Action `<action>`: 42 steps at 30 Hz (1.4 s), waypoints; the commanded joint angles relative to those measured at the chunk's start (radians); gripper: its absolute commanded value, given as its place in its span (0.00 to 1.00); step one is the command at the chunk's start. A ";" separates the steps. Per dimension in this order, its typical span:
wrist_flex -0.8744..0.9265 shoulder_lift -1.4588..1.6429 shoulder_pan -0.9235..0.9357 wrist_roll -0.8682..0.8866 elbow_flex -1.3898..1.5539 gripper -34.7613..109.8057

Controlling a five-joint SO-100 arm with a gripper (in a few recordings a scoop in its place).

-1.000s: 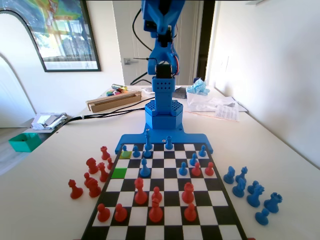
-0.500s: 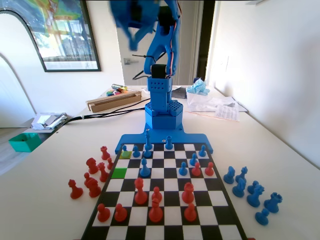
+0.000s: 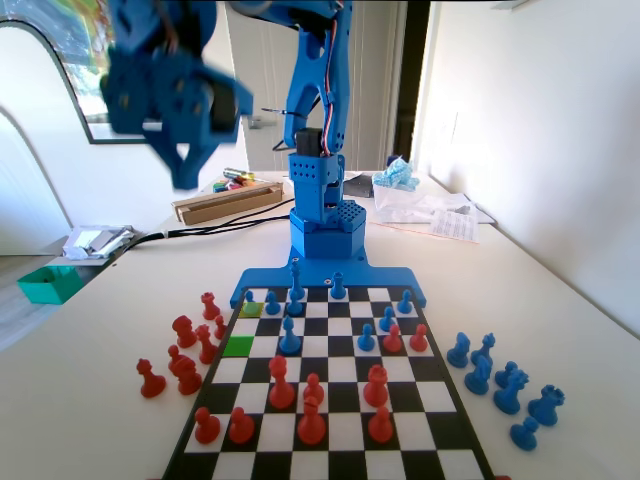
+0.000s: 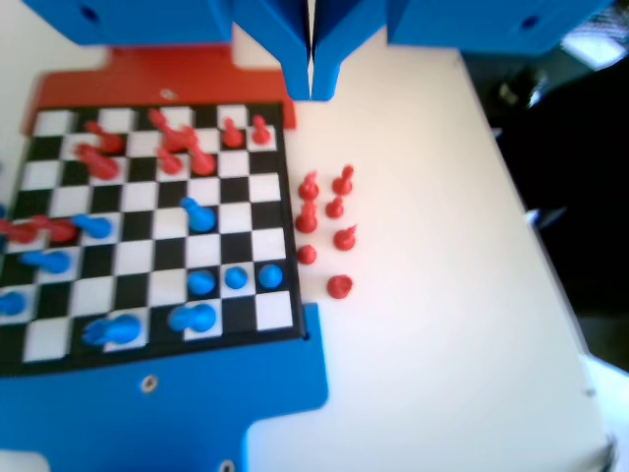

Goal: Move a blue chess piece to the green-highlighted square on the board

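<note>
**A pale counter with a chess board and loose pieces**

A pale counter [image 3: 560,300] carries a checkered board [image 3: 330,400]. In the fixed view, red pieces [image 3: 185,350] stand on the counter left of the board and blue pieces [image 3: 505,385] right of it. Farther back lie a wooden box [image 3: 228,203], papers [image 3: 440,215] and a black cable [image 3: 200,232].

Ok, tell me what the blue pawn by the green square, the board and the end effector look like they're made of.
The blue pawn: probably plastic, one uniform blue with a soft sheen. The board: flat black-and-white sheet with a faint gloss, possibly printed card or vinyl; the material stays uncertain. The end effector: blue plastic-looking jaws, matte and blocky, shut, perhaps 3D-printed. The green square looks like a flat tint.
</note>
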 commanded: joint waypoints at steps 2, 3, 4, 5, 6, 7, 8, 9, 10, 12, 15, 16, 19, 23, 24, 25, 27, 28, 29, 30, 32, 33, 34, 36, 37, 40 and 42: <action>-0.163 -0.018 0.017 0.040 0.097 0.25; -0.183 -0.031 0.012 0.044 0.121 0.25; -0.195 -0.044 0.009 0.044 0.141 0.25; -0.198 -0.058 0.006 0.038 0.156 0.25; -0.199 -0.072 0.002 0.031 0.169 0.25; -0.206 -0.086 -0.002 0.021 0.179 0.25; -0.213 -0.098 -0.005 0.012 0.190 0.25; -0.218 -0.109 -0.006 -0.008 0.201 0.25; -0.230 -0.118 -0.006 -0.025 0.215 0.25; -0.270 -0.135 -0.009 -0.052 0.241 0.26; -0.359 -0.152 -0.015 -0.087 0.295 0.28; -0.393 -0.155 -0.015 -0.100 0.316 0.28; -0.477 -0.163 -0.011 -0.153 0.382 0.31; -0.568 -0.169 -0.008 -0.179 0.451 0.33; -0.586 -0.169 -0.008 -0.186 0.463 0.33; -0.591 -0.170 -0.006 -0.192 0.468 0.33; -0.598 -0.173 -0.005 -0.198 0.479 0.33; -0.603 -0.176 -0.005 -0.201 0.483 0.33; -0.606 -0.181 -0.005 -0.204 0.486 0.33; -0.609 -0.186 -0.003 -0.206 0.489 0.33; -0.620 -0.190 -0.003 -0.207 0.499 0.33; -0.626 -0.192 -0.006 -0.204 0.503 0.33; -0.627 -0.196 -0.008 -0.204 0.506 0.32; -0.635 -0.198 -0.009 -0.204 0.515 0.32; -0.637 -0.198 -0.009 -0.204 0.522 0.32; -0.643 -0.198 -0.012 -0.206 0.538 0.32; -0.649 -0.198 -0.015 -0.207 0.548 0.32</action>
